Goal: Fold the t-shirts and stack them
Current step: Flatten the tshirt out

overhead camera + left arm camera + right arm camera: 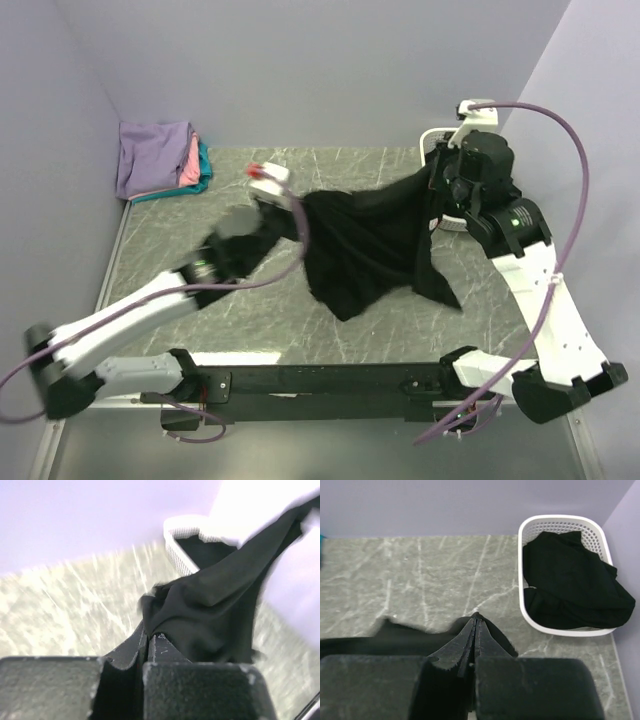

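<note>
A loose black t-shirt [365,245] hangs stretched between my two grippers above the middle of the table, its lower part drooping to the surface. My left gripper [303,204] is shut on the shirt's left edge; in the left wrist view the jaws [150,635] meet on bunched black cloth [210,615]. At the shirt's right edge my right gripper [438,185] is pinched shut on it, and the right wrist view shows its closed tips [476,617] with dark fabric [380,636] under them. More black t-shirts [570,580] lie heaped in the basket.
A folded stack sits in the far left corner: lavender shirt [152,155] on top, with pink [189,160] and teal [204,166] edges showing. The white perforated basket [524,582] stands at the far right by the wall, mostly behind the right arm in the top view [428,135].
</note>
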{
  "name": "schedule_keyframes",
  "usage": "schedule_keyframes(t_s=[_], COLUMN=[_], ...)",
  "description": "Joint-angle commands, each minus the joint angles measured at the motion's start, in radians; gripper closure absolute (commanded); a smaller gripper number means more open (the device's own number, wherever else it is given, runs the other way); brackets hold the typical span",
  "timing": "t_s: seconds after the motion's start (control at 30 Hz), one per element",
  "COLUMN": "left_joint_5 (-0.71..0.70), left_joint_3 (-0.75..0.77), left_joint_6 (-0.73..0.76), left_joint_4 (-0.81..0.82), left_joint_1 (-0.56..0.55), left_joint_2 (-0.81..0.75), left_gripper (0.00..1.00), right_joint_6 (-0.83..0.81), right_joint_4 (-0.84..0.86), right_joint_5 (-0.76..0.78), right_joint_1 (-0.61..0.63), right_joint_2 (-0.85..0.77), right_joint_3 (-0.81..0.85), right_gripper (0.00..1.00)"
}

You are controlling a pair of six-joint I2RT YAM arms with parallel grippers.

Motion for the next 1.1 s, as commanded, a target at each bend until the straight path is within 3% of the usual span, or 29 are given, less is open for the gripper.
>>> schedule_keyframes(t_s=[0.0,0.33,0.43,0.63,0.8,0.9,1.07], left_joint_5=[-0.059,-0.088,-0.068,-0.186,-0.151,0.009,0.235], left_joint_3=[0.109,0.48,0.593,0.74,0.728,0.65,0.366], left_joint_6=[0.063,0.002,-0.004,-0.002,0.034,0.044,0.025], left_joint_4=[-0.337,-0.778,-0.846,-0.978,-0.926,-0.846,-0.587], left_joint_1=[0.017,0.031,0.029,0.031,0.057,0.141,0.297], left_joint_2=[-0.117,-0.178,-0.181,-0.112,-0.03,0.036,0.144], left_gripper=[0.99,0.99,0.99,0.97,0.92,0.97,0.99], right_joint_6=[0.033,0.058,0.066,0.021,0.01,0.006,-0.003], right_joint_4=[-0.011,0.031,0.063,0.107,0.14,0.161,0.225], right_joint_5=[-0.057,-0.32,-0.372,-0.412,-0.349,-0.308,-0.211], right_joint_1=[0.0,0.079,0.082,0.086,0.085,0.088,0.086], right_joint_2=[-0.072,-0.265,-0.33,-0.351,-0.261,-0.165,0.015], right_joint_3=[-0.012,-0.104,-0.104,-0.057,-0.06,-0.072,-0.133], right_gripper=[1.0,1.0,1.0,1.0,1.0,1.0,1.0])
